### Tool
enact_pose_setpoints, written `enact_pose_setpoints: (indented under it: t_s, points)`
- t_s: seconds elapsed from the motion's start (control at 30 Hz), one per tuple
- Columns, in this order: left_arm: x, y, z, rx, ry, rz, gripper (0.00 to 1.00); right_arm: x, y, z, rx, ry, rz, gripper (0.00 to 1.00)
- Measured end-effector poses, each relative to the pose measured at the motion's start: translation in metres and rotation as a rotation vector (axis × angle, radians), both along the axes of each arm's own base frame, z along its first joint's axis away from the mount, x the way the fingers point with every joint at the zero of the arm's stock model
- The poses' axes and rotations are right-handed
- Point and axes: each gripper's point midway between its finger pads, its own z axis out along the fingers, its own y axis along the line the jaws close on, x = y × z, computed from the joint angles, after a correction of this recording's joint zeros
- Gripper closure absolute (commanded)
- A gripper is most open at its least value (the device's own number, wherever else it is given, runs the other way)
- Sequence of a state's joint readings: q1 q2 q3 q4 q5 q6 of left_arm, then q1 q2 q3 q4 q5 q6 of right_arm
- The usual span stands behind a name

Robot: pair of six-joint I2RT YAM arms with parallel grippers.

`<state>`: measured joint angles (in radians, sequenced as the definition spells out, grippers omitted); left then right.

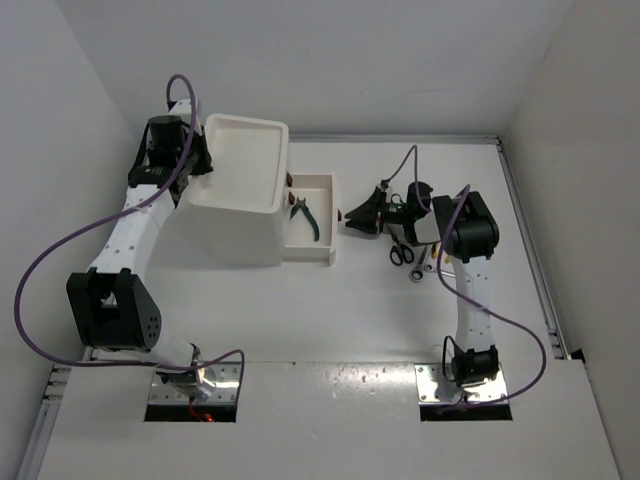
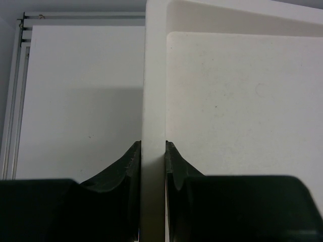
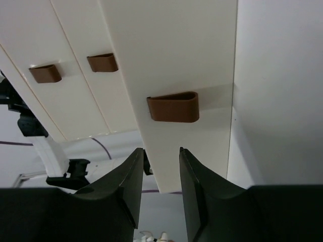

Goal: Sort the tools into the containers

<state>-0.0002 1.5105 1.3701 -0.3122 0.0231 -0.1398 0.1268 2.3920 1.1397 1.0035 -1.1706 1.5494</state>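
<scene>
The tall white box (image 1: 238, 215) stands at the left with its shallow top tray (image 1: 272, 150). Its lowest drawer (image 1: 327, 215) is pulled out to the right and holds the green-handled pliers (image 1: 304, 217). My left gripper (image 1: 205, 160) is shut on the tray's left rim (image 2: 153, 101), one finger on each side. My right gripper (image 1: 352, 216) is open and empty, just right of the drawer front, facing its dark red handle (image 3: 173, 107). The black-handled scissors (image 1: 400, 250) and silver wrenches (image 1: 424, 264) lie on the table under my right arm. The yellow-handled pliers are partly visible by the wrenches.
Two shut drawers with dark red handles (image 3: 102, 62) show above the open one in the right wrist view. White walls enclose the table on the left, back and right. A purple cable (image 1: 45, 250) loops off the left arm.
</scene>
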Motion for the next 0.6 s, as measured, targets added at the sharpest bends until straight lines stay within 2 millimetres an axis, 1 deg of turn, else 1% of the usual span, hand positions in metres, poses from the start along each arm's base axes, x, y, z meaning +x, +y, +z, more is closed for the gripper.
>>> enact_pose_setpoints:
  t_s: [0.1,0.17,0.47,0.6]
  points:
    - [0.000,-0.001,0.000,-0.001,-0.001,-0.003,1.00,-0.002,0.008,-0.010,0.031,0.043,0.021,0.65]
    - [0.000,-0.001,0.000,-0.002,-0.002,-0.005,1.00,-0.003,0.015,-0.012,0.043,0.042,0.036,0.65]
    - [-0.001,-0.001,0.000,-0.005,-0.019,-0.011,1.00,-0.003,0.056,0.003,0.095,0.024,0.127,0.65]
    - [-0.001,-0.002,0.001,-0.006,-0.030,-0.014,1.00,-0.005,0.072,0.002,0.105,0.028,0.159,0.65]
